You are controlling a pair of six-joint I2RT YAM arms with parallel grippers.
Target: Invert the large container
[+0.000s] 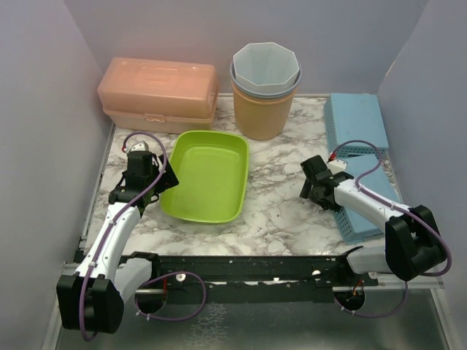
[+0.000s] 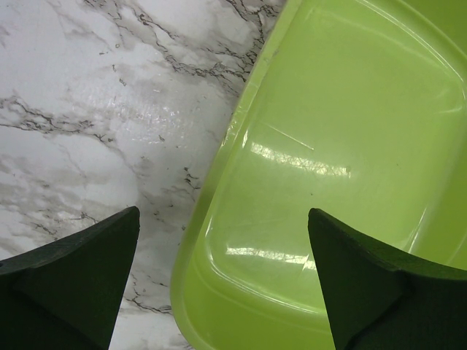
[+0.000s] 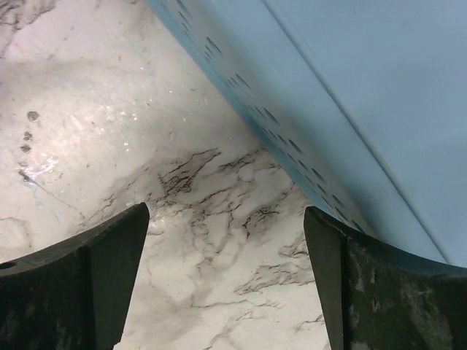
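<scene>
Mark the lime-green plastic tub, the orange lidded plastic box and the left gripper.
lime-green plastic tub [image 1: 206, 179]: top external view, bare inner floor.
orange lidded plastic box [image 1: 157, 84]: top external view, lid centre.
left gripper [image 2: 223, 213]: left wrist view, midway between fingertips.

Count: 1 lime-green rectangular plastic tub [image 1: 208, 175], 1 peach lidded plastic box [image 1: 157, 91], 2 blue perforated plastic baskets [image 1: 357, 120] [image 1: 363, 228], 1 stack of nested round bins [image 1: 264, 87].

2 white arms [image 1: 109, 240] [image 1: 365, 197], black joints [image 1: 408, 244], black pincers [image 1: 166, 177] [image 1: 308, 182], purple cables [image 1: 139, 133].
</scene>
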